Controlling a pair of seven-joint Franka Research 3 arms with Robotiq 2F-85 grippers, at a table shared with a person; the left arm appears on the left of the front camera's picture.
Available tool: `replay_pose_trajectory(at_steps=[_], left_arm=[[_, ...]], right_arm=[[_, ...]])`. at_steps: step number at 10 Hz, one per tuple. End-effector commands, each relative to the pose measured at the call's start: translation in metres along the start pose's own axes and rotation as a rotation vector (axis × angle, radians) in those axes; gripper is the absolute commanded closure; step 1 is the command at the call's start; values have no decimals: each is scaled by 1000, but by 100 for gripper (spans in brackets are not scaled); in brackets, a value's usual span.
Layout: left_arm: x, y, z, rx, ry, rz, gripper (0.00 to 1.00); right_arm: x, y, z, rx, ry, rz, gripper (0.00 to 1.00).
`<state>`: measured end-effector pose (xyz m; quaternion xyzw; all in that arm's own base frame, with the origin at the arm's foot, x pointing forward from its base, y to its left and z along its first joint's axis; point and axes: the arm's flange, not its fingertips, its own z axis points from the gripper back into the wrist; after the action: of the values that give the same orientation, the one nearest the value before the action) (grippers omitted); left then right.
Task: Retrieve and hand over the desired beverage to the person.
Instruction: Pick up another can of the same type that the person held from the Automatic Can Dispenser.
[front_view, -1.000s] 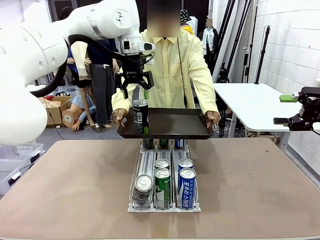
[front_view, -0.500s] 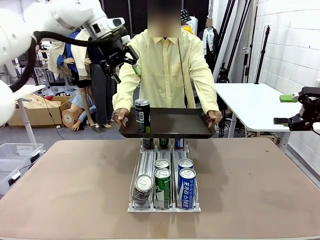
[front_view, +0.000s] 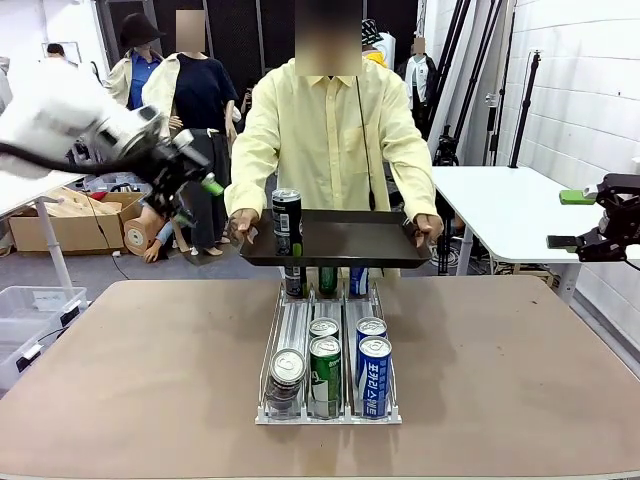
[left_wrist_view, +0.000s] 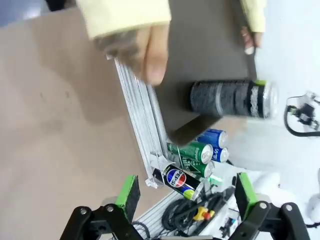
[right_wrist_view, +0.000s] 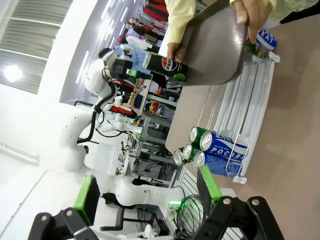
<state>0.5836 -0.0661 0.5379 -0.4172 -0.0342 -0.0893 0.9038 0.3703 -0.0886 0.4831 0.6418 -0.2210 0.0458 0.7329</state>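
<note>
The person (front_view: 330, 130) in a pale-yellow shirt stands at the far side and holds a dark tray (front_view: 350, 240) with both hands above the can rack. A black can (front_view: 287, 222) stands upright on the tray's left part. My left gripper (front_view: 198, 198) hangs open and empty to the left of the tray, apart from the can. In the left wrist view its fingers (left_wrist_view: 127, 190) stand wide, with the black can (left_wrist_view: 232, 99) on the tray (left_wrist_view: 200, 45) farther off. My right gripper (front_view: 565, 218) is open at the far right, away from the table; the right wrist view has its gripper (right_wrist_view: 150, 195) empty.
A wire can rack (front_view: 328, 400) sits mid-table with three lanes: a black can (front_view: 287, 368), green cans (front_view: 325, 365) and blue cans (front_view: 374, 362) at the front, more under the tray. A white side table (front_view: 500, 205) stands at the right. The brown tabletop (front_view: 130, 380) lies bare on both sides.
My left arm has drawn back from above the black can on the tray, moving left and down with its gripper open. The person has kept the tray about level. The right arm has not moved.
</note>
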Motion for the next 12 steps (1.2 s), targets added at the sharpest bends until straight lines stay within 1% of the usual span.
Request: replay_pose_trajectory(at_steps=[1,2,3,4,5,6,7,8,10,11,12], left_arm=[[-73,49,-4,-213,-86,-34,0],[-84,72,5,-303,-138,-54,0],[-103,89,20,-387,-183,-77,0],[-113,103,28,-438,-209,-92,0],[-117,113,33,-459,-239,-82,0],[-116,123,39,-511,-269,-70,0],[-115,128,48,-541,-279,-56,0],[-104,129,54,-574,-297,-60,0],[-104,129,62,-617,-329,-80,0],[-104,128,62,-612,-313,-94,0],[-106,127,56,-576,-310,-63,0]], right_arm=[[0,1,0,11,0,-7,0],[0,1,0,11,0,-7,0],[0,1,0,11,0,-7,0],[0,1,0,11,0,-7,0],[0,1,0,11,0,-7,0],[0,1,0,11,0,-7,0],[0,1,0,11,0,-7,0],[0,1,0,11,0,-7,0],[0,1,0,11,0,-7,0],[0,1,0,11,0,-7,0],[0,1,0,11,0,-7,0]])
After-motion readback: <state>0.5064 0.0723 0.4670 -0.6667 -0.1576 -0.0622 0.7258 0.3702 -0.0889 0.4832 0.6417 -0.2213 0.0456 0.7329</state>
